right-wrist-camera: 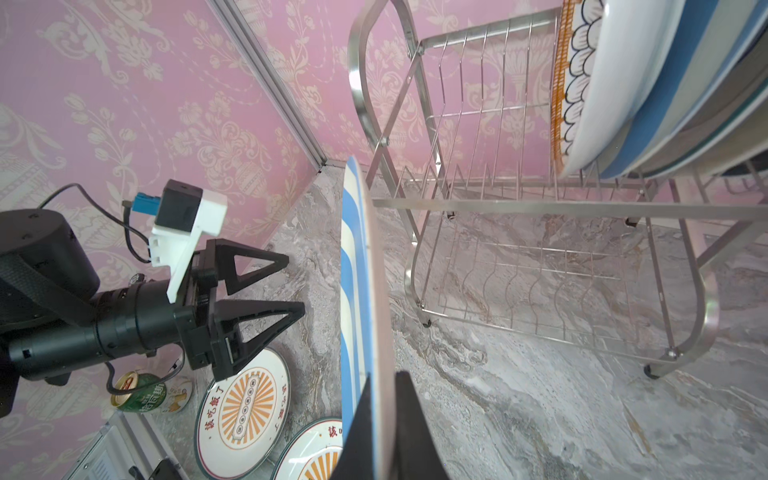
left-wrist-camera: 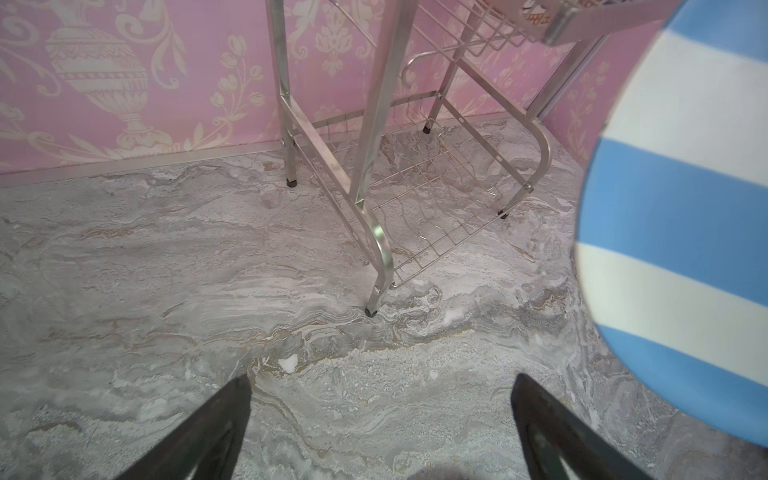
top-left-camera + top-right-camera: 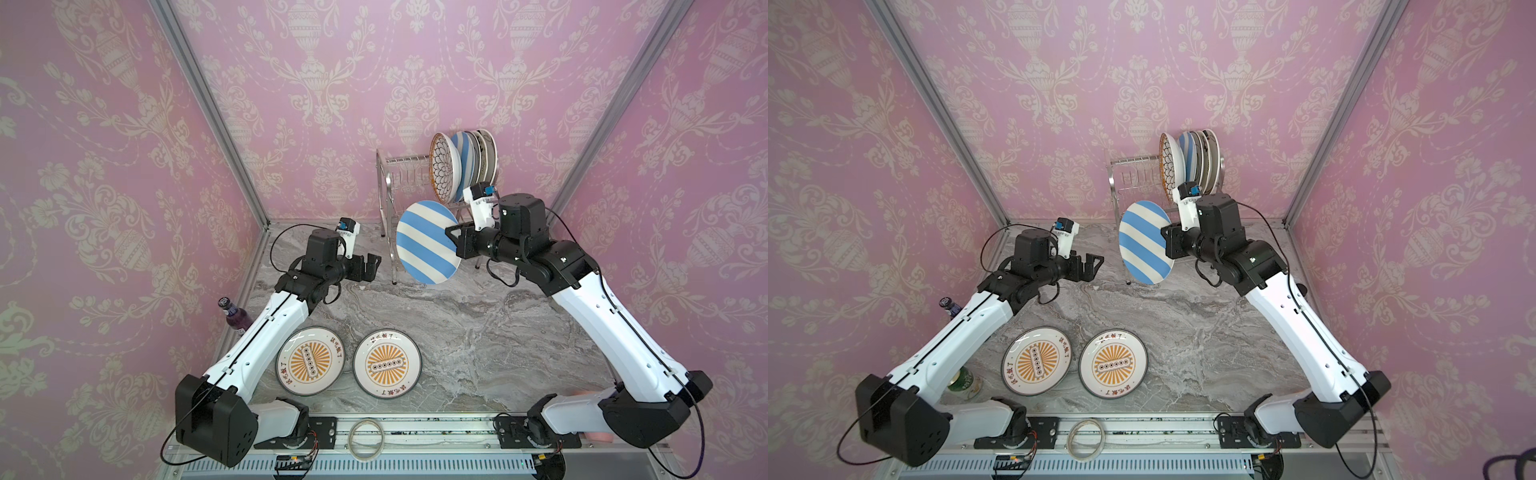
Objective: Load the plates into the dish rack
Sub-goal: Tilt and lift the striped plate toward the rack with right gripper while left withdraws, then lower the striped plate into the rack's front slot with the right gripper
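Observation:
My right gripper [image 3: 451,233] [image 1: 382,374] is shut on the rim of a blue-white striped plate [image 3: 428,243] [image 3: 1144,245] [image 1: 353,270], holding it on edge in the air just in front of the dish rack [image 3: 405,158] [image 1: 540,203]. Several plates [image 3: 461,164] [image 3: 1187,162] stand at the right end of the rack's upper tier. Flat on the table near the front lie two orange sunburst plates [image 3: 310,360] [image 3: 387,364]. My left gripper [image 3: 374,266] [image 2: 382,378] hovers open and empty to the left of the held plate.
A purple bottle [image 3: 232,313] and a green can [image 3: 963,380] stand by the left wall behind the left arm. A tape ring [image 3: 365,438] lies on the front rail. Pink walls close in the marble table [image 3: 478,332] on three sides.

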Available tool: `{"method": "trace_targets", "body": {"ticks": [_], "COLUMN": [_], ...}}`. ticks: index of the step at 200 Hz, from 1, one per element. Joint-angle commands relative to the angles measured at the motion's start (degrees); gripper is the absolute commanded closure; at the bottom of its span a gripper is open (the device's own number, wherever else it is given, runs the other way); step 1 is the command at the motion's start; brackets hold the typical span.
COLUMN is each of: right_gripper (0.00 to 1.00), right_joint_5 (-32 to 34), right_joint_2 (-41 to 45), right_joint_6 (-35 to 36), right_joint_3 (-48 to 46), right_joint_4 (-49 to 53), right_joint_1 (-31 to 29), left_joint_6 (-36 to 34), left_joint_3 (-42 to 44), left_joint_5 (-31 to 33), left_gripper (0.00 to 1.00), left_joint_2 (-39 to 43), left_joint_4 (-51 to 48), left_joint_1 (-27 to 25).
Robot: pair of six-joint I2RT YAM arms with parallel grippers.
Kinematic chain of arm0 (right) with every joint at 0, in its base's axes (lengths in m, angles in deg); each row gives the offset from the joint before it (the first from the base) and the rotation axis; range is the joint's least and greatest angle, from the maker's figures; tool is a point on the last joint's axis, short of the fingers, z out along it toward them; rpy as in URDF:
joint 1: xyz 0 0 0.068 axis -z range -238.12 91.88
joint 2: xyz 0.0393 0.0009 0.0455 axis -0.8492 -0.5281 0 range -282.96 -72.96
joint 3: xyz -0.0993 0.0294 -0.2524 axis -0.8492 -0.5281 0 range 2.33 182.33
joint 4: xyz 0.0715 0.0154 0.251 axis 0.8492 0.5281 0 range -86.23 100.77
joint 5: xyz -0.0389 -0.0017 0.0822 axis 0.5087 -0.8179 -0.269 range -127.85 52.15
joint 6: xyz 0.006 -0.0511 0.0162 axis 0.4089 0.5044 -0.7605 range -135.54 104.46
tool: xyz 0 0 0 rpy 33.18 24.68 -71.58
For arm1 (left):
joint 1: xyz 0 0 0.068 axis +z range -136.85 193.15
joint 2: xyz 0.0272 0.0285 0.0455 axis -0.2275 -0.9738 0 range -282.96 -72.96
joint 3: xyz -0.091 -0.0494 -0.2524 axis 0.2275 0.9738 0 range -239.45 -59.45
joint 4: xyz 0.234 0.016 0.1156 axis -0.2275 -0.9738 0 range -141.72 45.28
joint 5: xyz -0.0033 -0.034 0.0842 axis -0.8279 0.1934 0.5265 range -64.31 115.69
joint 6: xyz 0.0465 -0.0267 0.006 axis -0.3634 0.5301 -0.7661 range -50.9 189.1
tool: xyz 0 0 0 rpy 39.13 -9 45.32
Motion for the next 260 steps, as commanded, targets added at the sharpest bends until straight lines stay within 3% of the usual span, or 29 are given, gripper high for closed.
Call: {"method": "trace_targets", "body": {"ticks": [1, 63, 138, 197, 260], "right_gripper": [1.0, 1.0, 1.0, 1.0, 1.0], "right_joint_5": [2.2, 12.05, 24.5, 36.07, 41.42], "right_joint_2": [-1.6, -9.31, -29.55, -34.68, -38.74], "right_joint_6": [1.21, 5.01, 12.74, 21.61, 27.47], "right_joint_3": [7.15, 20.26, 45.07, 46.34, 48.07], "right_joint_4": [-4.17, -10.43, -7.69, -13.69, -15.5], "right_joint_1": [-0.1, -0.37, -0.42, -2.11, -2.39], "left_joint_6": [-1.04, -2.35, -4.14, -4.0, -3.41], "left_joint_3": [1.12, 2.35, 4.07, 5.07, 4.75], "left_joint_5": [-2.47, -3.82, -3.9, -6.24, -8.21], "left_gripper": [0.01, 0.01, 0.01, 0.01, 0.01], "left_joint_2": [1.36, 0.23, -1.21, -2.07, -4.44], "left_joint_4": [-1.79, -2.96, -2.46, -0.33, -0.09], "left_joint_1": [1.26, 3.12, 4.09, 4.99, 6.02]}}
